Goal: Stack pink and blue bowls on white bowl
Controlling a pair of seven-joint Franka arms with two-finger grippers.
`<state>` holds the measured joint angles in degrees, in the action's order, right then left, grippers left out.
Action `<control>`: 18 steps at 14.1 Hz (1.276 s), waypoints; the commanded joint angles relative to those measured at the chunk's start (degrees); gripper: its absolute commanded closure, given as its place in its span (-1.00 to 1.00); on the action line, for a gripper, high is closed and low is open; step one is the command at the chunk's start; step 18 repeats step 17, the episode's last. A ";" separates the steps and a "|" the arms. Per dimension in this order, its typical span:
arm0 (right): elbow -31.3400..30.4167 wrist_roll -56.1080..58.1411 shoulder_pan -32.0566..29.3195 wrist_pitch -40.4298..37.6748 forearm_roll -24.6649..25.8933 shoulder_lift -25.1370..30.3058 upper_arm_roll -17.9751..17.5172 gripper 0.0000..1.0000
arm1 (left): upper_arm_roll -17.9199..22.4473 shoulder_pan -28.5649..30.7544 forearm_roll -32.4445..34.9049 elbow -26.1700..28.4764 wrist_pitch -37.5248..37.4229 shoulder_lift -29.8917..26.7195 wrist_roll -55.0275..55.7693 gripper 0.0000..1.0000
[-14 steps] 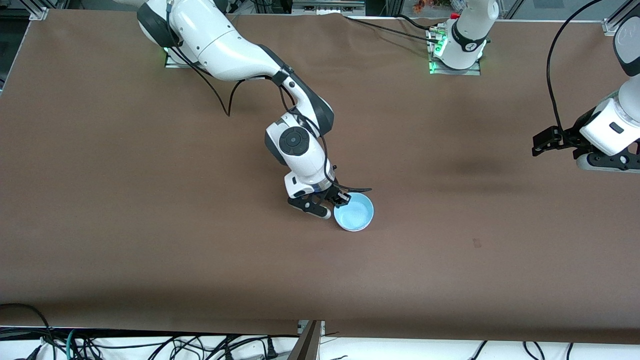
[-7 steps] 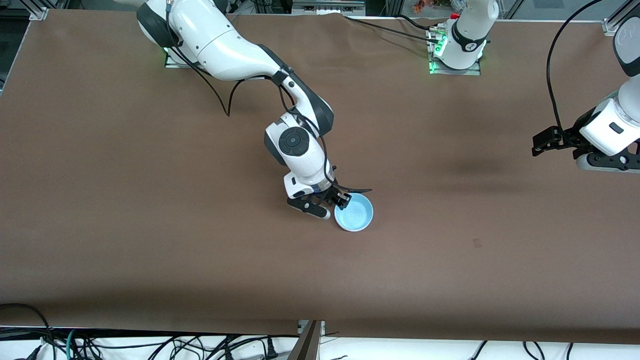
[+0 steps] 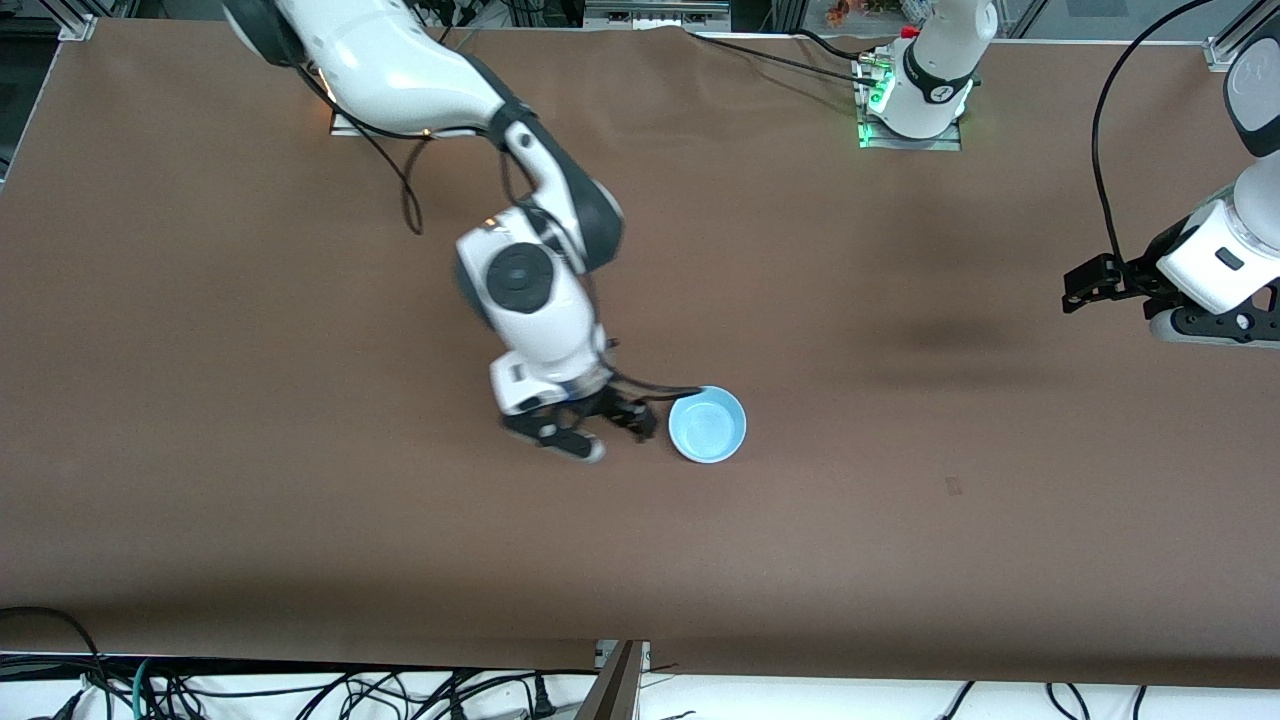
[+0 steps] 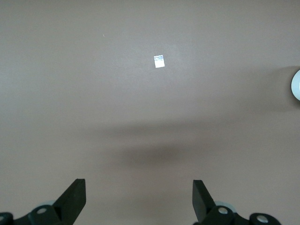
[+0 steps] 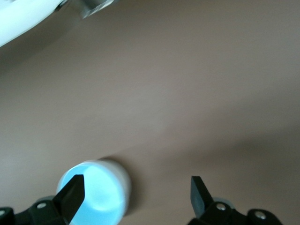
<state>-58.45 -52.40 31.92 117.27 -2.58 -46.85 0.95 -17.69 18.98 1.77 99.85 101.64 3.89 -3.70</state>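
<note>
The light sky blue round plastic bowl (image 3: 707, 424) sits mid-desk on the brown desk (image 3: 300, 500), topping the stack. The right claw (image 3: 600, 432) hangs just beside it, wide open and holding nothing. The left claw (image 3: 1110, 300) waits over its own end, open and empty too.

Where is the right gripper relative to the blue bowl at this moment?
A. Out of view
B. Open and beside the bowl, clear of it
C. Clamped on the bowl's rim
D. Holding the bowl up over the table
B: in the front view the right gripper stands open beside the blue bowl, holding nothing.
</note>
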 commanded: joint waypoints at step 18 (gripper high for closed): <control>-35.86 46.24 -16.54 -25.07 0.12 48.78 10.21 -1.00 | -0.15 0.62 -1.86 0.52 1.02 -0.55 -1.75 -1.00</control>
